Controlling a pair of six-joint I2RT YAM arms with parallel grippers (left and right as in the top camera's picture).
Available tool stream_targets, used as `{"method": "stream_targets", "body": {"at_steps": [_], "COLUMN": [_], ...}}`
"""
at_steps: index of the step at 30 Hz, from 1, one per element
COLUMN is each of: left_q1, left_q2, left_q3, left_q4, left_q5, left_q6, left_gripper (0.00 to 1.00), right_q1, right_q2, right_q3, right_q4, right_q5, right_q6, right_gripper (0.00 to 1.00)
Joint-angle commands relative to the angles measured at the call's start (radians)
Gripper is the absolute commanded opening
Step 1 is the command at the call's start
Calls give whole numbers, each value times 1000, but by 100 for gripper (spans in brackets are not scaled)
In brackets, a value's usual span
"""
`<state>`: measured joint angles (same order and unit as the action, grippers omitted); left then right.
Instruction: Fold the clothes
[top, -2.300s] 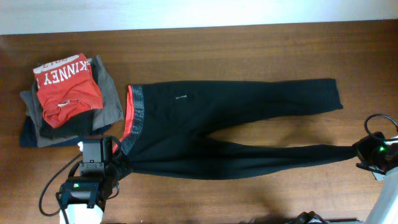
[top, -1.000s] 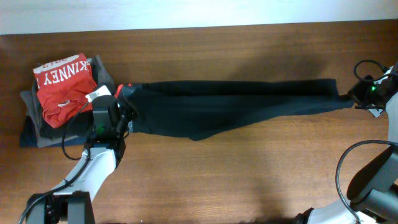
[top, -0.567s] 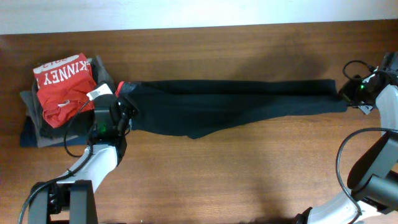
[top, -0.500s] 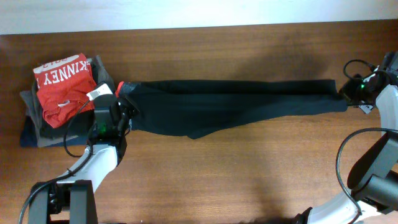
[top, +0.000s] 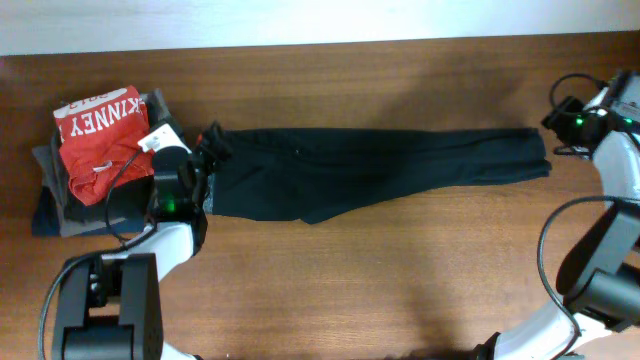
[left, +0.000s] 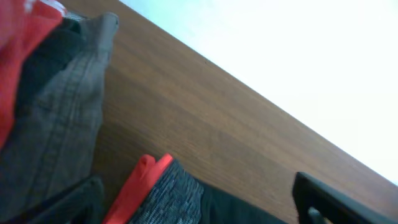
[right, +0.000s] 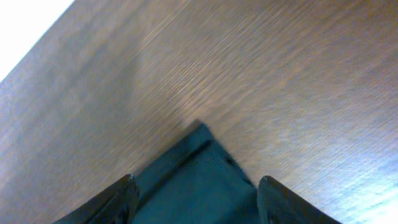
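Observation:
The black pants (top: 380, 165) lie folded lengthwise across the table, both legs stacked, with the waistband at the left and the cuffs at the right. My left gripper (top: 203, 160) stands open right at the waistband. In the left wrist view the grey waistband with its red edge (left: 165, 190) lies low between the spread fingers (left: 329, 199), untouched. My right gripper (top: 555, 125) is open at the cuff end. In the right wrist view the black cuff (right: 196, 177) lies flat on the wood between the two fingertips (right: 118, 202).
A stack of folded garments sits at the far left, close beside the left gripper: a red T-shirt with white lettering (top: 105, 135) on top of grey and navy pieces (top: 60, 205). Bare wooden table (top: 400, 280) stretches in front of the pants.
Both grippers have opened and let go of the pants. The waistband and cuffs now rest on the table, and the cloth has slackened slightly. The right gripper has drawn back from the cuff.

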<state>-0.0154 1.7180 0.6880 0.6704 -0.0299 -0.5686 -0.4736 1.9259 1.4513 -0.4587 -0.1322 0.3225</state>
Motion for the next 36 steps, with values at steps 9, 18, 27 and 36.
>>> {"method": "stream_targets", "body": {"at_steps": [9,18,27,36], "left_q1": [3,3,3,3], "left_q2": [27,27,51,111], "left_q3": [101,101,101,101], "left_q4": [-335,-494,-424,-457], "left_q5": [283,288,269,186], "left_q6": [47,121,204,204], "left_gripper": [99,79,27,27], "right_q1": [27,29,93,315], "right_q2": [35,39,45,45], "right_q3": [13,13,11,11], "right_q4": [-145,-257,-294,-351], "right_q5": [8,-34,-184,-182], "right_q6": [-21,-120,-243,-597], "right_gripper": [70,34,25,22]}}
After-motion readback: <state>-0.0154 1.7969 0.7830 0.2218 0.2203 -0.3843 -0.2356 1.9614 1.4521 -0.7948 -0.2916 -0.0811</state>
